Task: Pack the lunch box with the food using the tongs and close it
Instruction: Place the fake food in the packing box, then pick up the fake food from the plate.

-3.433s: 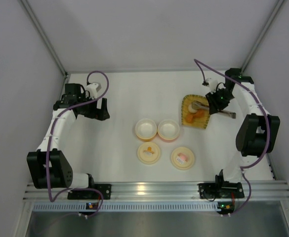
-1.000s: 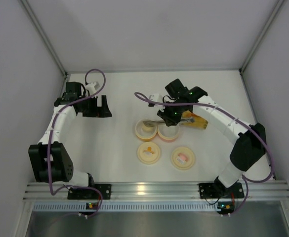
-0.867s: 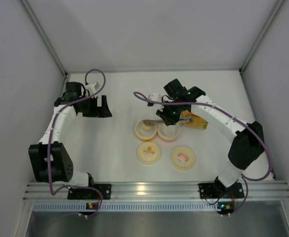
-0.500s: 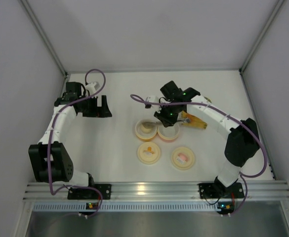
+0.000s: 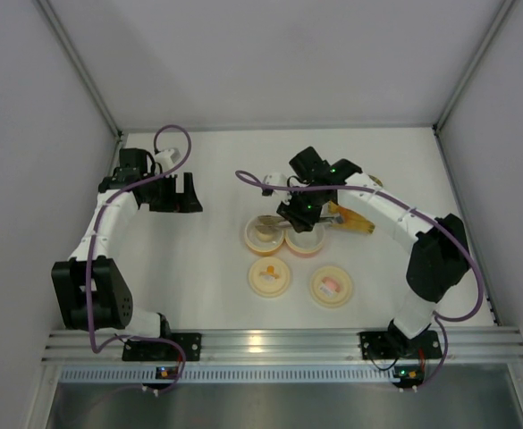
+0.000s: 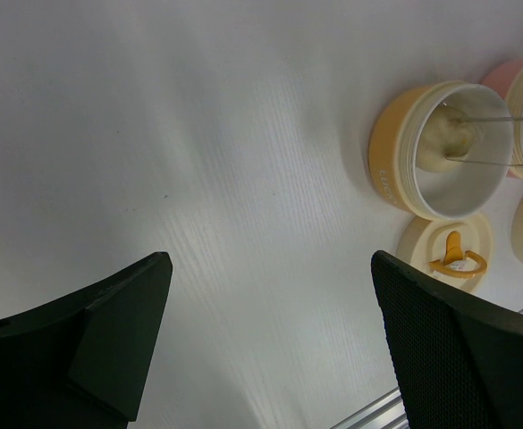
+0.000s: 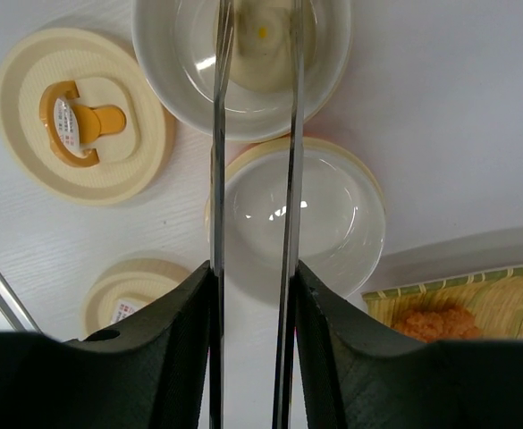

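Shows, at the centre of the overhead view, the right gripper (image 5: 299,214) clamped on the tongs (image 7: 218,134), both slim metal arms pressed between its fingers (image 7: 167,357) in the wrist view. Points the tongs toward the left of the overhead frame, tips over the cream-yellow tub (image 5: 264,234), one half of the lunch box. Sets the pink tub (image 5: 303,243) just beside it on the right, partly under the gripper. Holds the two tong arms a little apart, running up the right wrist view across the pink tub and into the cream-yellow one. Finds a whitish ball (image 6: 449,147) of food on the floor of the cream-yellow tub, between the tips; cannot tell whether metal touches it. Lays both round cream lids off their tubs, below them in the overhead view: the orange-picture lid (image 5: 269,275) and the pink-picture lid (image 5: 331,286). Tucks the yellow ribbed tray (image 5: 355,221) to the right of the gripper, with an orange-tan chunk (image 7: 426,322) on it at the lower right of the right wrist view. Puts the left gripper (image 5: 179,192) at the upper left of the overhead frame, well apart from the tubs, jaws wide apart and holding nothing.
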`<state>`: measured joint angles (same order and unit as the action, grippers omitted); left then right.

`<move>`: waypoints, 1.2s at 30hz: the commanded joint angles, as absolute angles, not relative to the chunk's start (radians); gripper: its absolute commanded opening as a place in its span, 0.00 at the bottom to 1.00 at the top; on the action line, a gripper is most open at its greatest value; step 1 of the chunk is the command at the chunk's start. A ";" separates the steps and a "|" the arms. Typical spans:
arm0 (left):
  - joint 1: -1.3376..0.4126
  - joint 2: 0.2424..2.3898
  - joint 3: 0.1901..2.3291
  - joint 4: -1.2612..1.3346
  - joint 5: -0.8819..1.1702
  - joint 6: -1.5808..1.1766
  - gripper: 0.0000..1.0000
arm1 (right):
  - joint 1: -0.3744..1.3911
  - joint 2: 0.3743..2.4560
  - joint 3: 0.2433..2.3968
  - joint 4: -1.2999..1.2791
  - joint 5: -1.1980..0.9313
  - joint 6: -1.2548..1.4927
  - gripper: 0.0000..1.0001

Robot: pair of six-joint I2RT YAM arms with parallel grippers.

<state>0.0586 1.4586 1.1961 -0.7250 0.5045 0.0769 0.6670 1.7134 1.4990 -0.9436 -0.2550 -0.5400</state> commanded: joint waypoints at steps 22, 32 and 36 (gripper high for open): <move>0.063 1.401 1.255 -0.758 0.546 0.169 0.98 | 0.468 1.482 1.565 -1.012 -0.360 -0.486 0.40; 0.063 1.404 1.255 -0.755 0.541 0.180 0.98 | 0.137 1.364 1.428 -1.172 -0.285 -0.640 0.41; 0.063 1.413 1.262 -0.747 0.548 0.166 0.98 | 0.109 1.324 1.398 -1.186 -0.259 -0.626 0.41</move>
